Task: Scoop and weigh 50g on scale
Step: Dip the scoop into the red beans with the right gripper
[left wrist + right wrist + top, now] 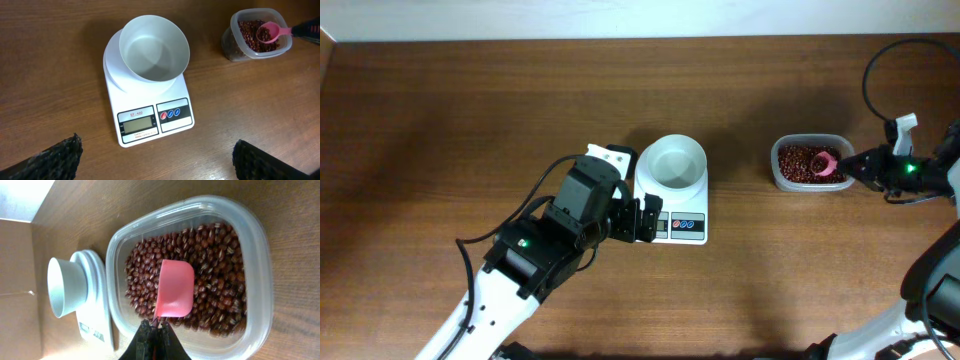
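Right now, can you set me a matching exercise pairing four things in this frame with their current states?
Things:
1. bowl on the scale
2. tub
3. pink scoop
4. left gripper

States:
A. jaws open, beside the scale's display
B. empty
C. holds the beans
D. handle clamped in the right gripper

Pairs: 1-B, 2-C, 3-D, 4-A

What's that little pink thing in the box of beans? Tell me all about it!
It is a small pink scoop, plastic by its look, with a rounded cup and a short handle. The right end effector is shut on the handle. The cup rests among the red-brown beans inside the clear tub. A few beans seem to sit in it.
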Controlling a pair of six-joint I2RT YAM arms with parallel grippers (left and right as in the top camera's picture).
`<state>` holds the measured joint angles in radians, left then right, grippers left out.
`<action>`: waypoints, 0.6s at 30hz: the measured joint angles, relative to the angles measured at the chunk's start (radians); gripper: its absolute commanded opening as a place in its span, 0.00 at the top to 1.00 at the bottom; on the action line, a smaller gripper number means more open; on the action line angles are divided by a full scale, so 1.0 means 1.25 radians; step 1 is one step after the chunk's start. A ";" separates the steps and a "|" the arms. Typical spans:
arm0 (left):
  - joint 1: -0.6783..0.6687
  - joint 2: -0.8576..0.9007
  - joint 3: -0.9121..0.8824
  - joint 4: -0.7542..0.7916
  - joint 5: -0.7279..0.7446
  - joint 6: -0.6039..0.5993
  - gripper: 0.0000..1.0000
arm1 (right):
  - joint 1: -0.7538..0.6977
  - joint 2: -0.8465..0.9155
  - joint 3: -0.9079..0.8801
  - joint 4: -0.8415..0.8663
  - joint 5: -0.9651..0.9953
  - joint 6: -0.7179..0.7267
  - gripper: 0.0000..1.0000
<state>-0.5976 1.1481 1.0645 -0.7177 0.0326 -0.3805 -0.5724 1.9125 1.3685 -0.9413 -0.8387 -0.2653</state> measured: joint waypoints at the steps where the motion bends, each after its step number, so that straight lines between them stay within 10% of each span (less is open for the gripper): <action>1: 0.000 0.000 0.000 0.000 0.000 0.000 0.01 | 0.000 0.000 -0.008 0.015 -0.001 0.001 0.96; 18: 0.000 0.000 0.000 0.000 0.000 0.000 0.01 | 0.028 0.000 -0.103 0.104 -0.034 0.026 0.96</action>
<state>-0.5976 1.1481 1.0645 -0.7177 0.0326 -0.3805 -0.5377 1.9129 1.2392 -0.8112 -0.8818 -0.2333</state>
